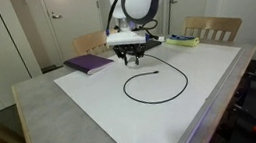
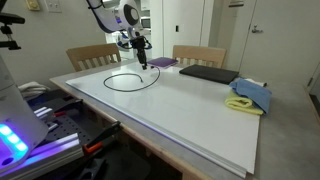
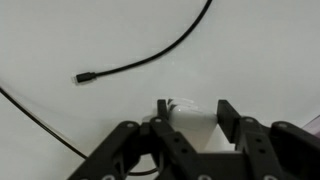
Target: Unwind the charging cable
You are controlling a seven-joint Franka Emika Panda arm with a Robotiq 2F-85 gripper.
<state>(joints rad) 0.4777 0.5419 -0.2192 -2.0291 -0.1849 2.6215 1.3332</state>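
The charging cable [image 1: 175, 85] is a thin black cord lying in a wide open loop on the white table top [image 1: 175, 115]; it also shows in an exterior view [image 2: 128, 82]. In the wrist view its tiny connector [image 3: 82, 77] lies free on the white surface, with the cord [image 3: 160, 55] curving away from it. My gripper [image 3: 190, 118] is shut on the cable's white plug block [image 3: 185, 125], low over the table at the far end of the loop. The gripper also shows in both exterior views [image 1: 131, 53] [image 2: 143, 60].
A purple book [image 1: 88, 63] lies at the table's far edge near the gripper. A dark flat folder [image 2: 208, 73] and a blue and yellow cloth [image 2: 250, 97] lie further along. Wooden chairs [image 1: 213, 27] [image 2: 92, 55] stand behind the table.
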